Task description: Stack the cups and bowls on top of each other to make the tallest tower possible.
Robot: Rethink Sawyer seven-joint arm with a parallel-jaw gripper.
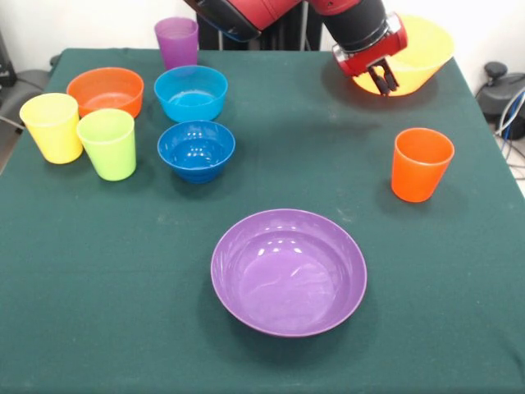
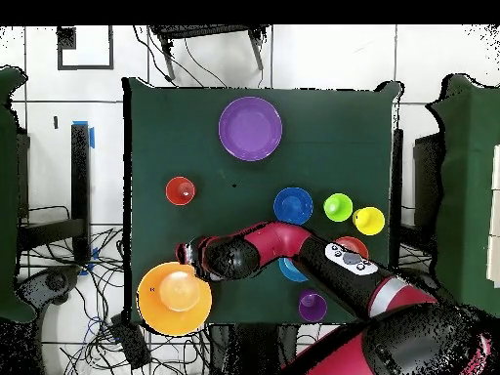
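My gripper is at the rim of the very large yellow-orange bowl, which sits at a table corner. The fingers look shut on that rim. The wide purple bowl stands alone, and the orange-red cup stands upright between the two bowls. Grouped on the other side are the yellow cup, lime green cup, purple cup, orange bowl, light blue bowl and dark blue bowl. Nothing is stacked.
The green cloth table ends close to the yellow-orange bowl. In the overhead view the arm lies over the light blue and orange bowls. Cables and equipment lie on the floor beyond the table edge.
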